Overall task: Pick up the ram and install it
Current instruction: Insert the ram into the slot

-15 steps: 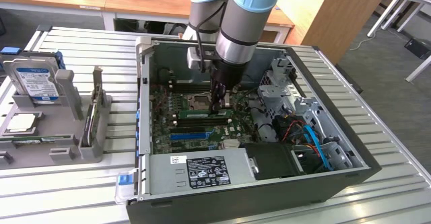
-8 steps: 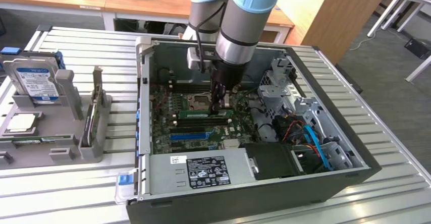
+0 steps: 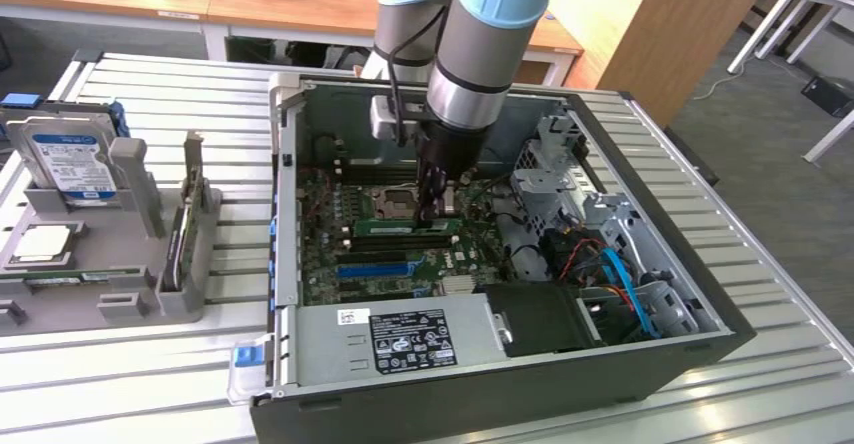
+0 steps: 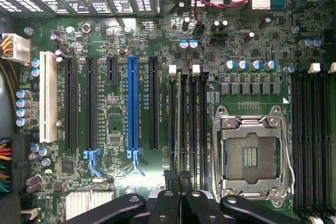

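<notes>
Exterior view: pincer [image 3: 438, 214] is down inside the case [image 3: 467, 404], tips at the ram [image 3: 400, 229], which lies along a memory slot directly under them. Step in hand, judged: install, ram at the slot and not on the tabletop [image 3: 134, 384]. Wrist view: pincer [image 4: 180, 179] jaws nearly together, clamped across the thin top edge of the ram [image 4: 179, 124], which runs straight out ahead of the tips; CPU socket [image 4: 251, 153] just to one side, blue slot [image 4: 134, 103] to the other. Full seating not confirmable. Next move calls for a straight, even push with the stick square.
</notes>
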